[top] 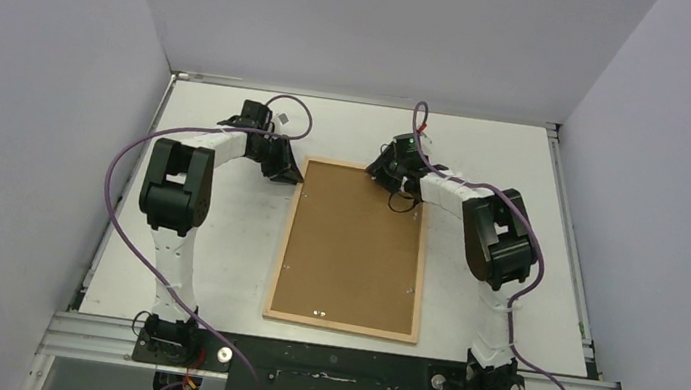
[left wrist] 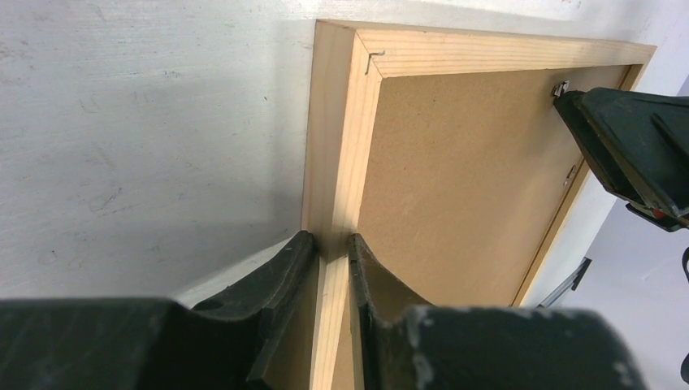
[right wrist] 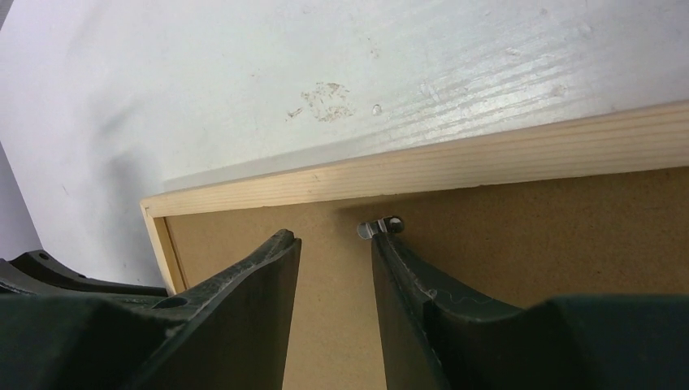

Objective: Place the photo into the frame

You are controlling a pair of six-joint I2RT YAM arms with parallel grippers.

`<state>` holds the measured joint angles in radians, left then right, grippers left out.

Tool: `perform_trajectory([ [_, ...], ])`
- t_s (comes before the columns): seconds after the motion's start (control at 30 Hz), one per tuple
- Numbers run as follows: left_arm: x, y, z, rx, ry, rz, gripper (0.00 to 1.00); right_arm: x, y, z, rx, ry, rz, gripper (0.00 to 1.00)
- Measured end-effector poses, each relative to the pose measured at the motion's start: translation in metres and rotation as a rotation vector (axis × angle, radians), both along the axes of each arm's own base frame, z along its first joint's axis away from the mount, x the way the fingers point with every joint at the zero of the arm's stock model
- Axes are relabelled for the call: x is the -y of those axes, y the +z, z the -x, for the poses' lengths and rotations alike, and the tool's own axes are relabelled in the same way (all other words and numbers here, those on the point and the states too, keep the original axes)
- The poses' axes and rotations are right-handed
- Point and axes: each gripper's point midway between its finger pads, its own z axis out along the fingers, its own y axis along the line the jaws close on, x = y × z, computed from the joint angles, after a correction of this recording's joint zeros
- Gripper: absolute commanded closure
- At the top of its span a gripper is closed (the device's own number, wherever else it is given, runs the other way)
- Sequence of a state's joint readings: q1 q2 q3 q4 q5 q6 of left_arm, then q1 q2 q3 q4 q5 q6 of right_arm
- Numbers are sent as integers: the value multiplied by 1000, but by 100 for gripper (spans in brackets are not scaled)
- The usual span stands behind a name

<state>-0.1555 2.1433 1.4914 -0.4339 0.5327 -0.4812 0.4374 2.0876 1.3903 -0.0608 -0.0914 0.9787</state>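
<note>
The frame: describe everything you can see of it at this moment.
The frame is a thin light-wood rectangle lying flat, back up, on the white table, with its long sides running away from the arms. A brown backing board fills it, with small metal tabs at its edges. The left gripper pinches the left rail near the far corner. The right gripper hovers open over the board by the far rail.

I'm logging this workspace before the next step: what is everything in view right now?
frame: one, light wood, lying back-up mid-table.
backing board: one, brown, inside the frame.
metal tabs: several, silver, along the board's edges.
table: one, white, under everything.
arms: two, white and black, reaching from the near edge.
cables: two, purple, along the arms.
left gripper: one, black, clamped on the frame's left rail.
right gripper: one, black, open over the board's far edge.
</note>
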Motion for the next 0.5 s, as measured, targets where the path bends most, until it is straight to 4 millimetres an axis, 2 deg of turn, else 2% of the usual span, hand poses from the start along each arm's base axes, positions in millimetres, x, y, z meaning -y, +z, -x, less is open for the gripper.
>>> perform_trajectory([
  [0.5, 1, 0, 1, -6, -5, 10, 85, -7, 1, -16, 37, -55, -92, 61],
])
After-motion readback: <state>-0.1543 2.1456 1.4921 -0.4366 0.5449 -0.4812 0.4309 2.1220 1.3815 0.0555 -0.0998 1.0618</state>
